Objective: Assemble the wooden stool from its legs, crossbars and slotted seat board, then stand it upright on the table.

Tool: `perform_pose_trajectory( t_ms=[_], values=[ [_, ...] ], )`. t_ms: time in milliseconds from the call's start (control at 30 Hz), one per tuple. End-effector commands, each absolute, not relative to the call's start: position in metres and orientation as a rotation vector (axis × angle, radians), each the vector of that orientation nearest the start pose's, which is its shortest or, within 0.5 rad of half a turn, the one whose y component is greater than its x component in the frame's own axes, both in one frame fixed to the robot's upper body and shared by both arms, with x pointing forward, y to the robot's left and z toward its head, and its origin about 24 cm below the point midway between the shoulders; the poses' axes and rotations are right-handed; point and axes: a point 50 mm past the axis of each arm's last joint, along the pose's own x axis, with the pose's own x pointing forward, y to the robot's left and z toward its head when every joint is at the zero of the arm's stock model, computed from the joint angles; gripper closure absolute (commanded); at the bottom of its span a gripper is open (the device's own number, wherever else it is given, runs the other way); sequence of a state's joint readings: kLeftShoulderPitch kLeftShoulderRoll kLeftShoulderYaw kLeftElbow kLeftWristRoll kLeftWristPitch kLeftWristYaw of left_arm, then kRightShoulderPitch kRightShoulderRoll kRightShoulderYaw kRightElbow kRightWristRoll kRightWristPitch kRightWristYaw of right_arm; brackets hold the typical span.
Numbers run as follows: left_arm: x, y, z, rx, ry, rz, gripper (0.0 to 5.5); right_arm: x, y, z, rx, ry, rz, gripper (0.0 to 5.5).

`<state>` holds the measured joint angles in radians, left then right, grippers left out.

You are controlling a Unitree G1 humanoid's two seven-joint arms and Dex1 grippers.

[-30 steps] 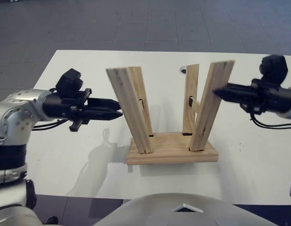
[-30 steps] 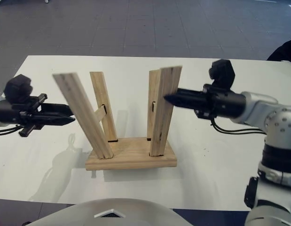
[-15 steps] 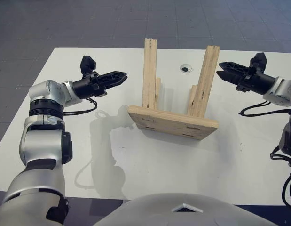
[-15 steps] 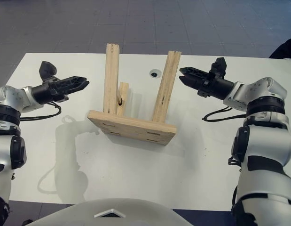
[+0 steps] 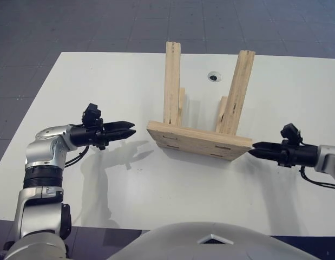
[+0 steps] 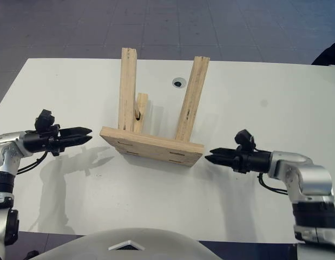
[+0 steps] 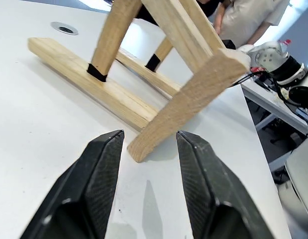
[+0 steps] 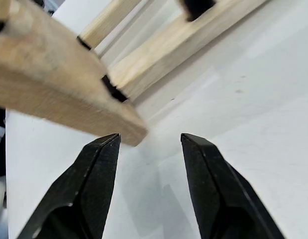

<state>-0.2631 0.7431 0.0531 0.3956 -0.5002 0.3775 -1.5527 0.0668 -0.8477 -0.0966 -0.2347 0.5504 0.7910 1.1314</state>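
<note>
Sideways wooden stool (image 5: pixel 199 142) on white table (image 5: pixel 156 187)

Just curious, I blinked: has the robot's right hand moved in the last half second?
Yes. The right hand came nearer the robot: from beside the far end of the right leg to the right corner of the seat board, which stayed put.

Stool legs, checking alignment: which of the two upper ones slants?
The right upper leg slants outward from the seat board; the left upper leg looks straight.
</note>
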Motion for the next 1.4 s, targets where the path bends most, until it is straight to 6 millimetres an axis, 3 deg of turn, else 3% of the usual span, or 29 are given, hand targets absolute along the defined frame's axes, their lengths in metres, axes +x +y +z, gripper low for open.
perform_pose_trajectory(
  t_ms=[33, 133, 300, 533, 767, 967, 1067, 1267, 1400],
  values=[
    [0.244, 0.261, 0.094, 0.041, 0.424, -1.417, 3.01, 0.18, -0.215, 0.108, -0.143, 0.63, 1.158, 2.68],
    [0.246, 0.25, 0.095, 0.112, 0.381, -1.424, 2.51, 0.182, -0.204, 0.112, -0.191, 0.553, 1.137, 2.45],
    [0.251, 0.253, 0.079, 0.232, 0.394, -1.375, 2.51, 0.18, -0.213, 0.107, -0.239, 0.595, 1.115, 2.45],
    [0.266, 0.241, 0.076, 0.23, 0.296, -1.331, 2.51, 0.188, -0.221, 0.114, -0.276, 0.574, 1.091, 2.45],
    [0.271, 0.229, 0.076, 0.208, 0.278, -1.395, 2.51, 0.201, -0.209, 0.114, -0.277, 0.497, 1.093, 2.45],
    [0.278, 0.212, 0.076, 0.173, 0.25, -1.452, 2.51, 0.212, -0.197, 0.099, -0.308, 0.457, 1.13, 2.45],
    [0.281, 0.206, 0.077, 0.176, 0.25, -1.483, 2.47, 0.214, -0.199, 0.091, -0.347, 0.471, 1.164, 2.94],
    [0.278, 0.215, 0.079, 0.194, 0.308, -1.549, 3.44, 0.228, -0.206, 0.089, -0.406, 0.435, 1.176, 4.03],
    [0.28, 0.215, 0.086, 0.177, 0.285, -1.551, 3.93, 0.228, -0.199, 0.094, -0.366, 0.389, 1.191, 4.09]
  ],
)
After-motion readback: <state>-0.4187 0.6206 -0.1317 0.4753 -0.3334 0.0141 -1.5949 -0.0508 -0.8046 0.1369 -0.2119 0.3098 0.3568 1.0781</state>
